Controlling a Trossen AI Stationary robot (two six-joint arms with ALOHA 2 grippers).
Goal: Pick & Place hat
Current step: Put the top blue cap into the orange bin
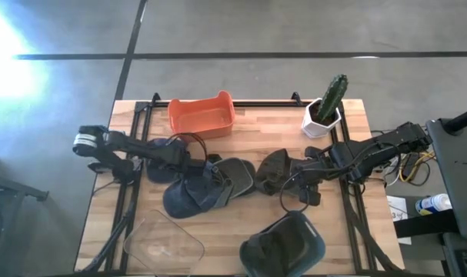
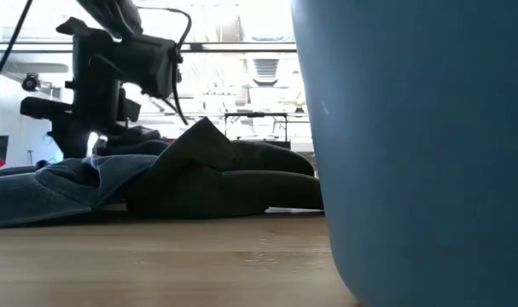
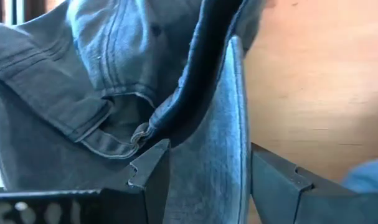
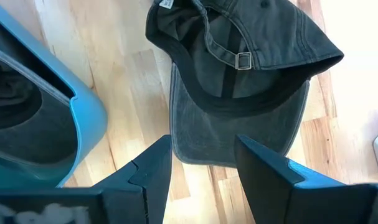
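A blue denim cap (image 1: 188, 196) lies on the table left of centre and also shows in the low view (image 2: 54, 183). My left gripper (image 1: 195, 171) is low over it and open, and the cap's brim (image 3: 207, 149) runs between its two fingers. Two dark grey caps (image 1: 235, 177) (image 1: 273, 165) lie beside it at mid-table. My right gripper (image 1: 295, 175) is open well above the right-hand grey cap (image 4: 238, 68), with that cap's brim (image 4: 238, 134) showing between its fingers. It touches nothing. My left gripper (image 3: 210, 180) is open with the denim cap's brim (image 3: 207, 149) filling the gap between its fingers (image 3: 152, 171). I cannot tell whether the fingers touch the brim. The cap rests on the table.
A blue bin (image 1: 283, 246) with a dark cap inside stands at the near edge, close to my right gripper, and fills the right of the low view (image 2: 412, 128). A clear tub (image 1: 164, 246) is near left. An orange bin (image 1: 202, 115) and a potted cactus (image 1: 325, 108) stand at the far edge.
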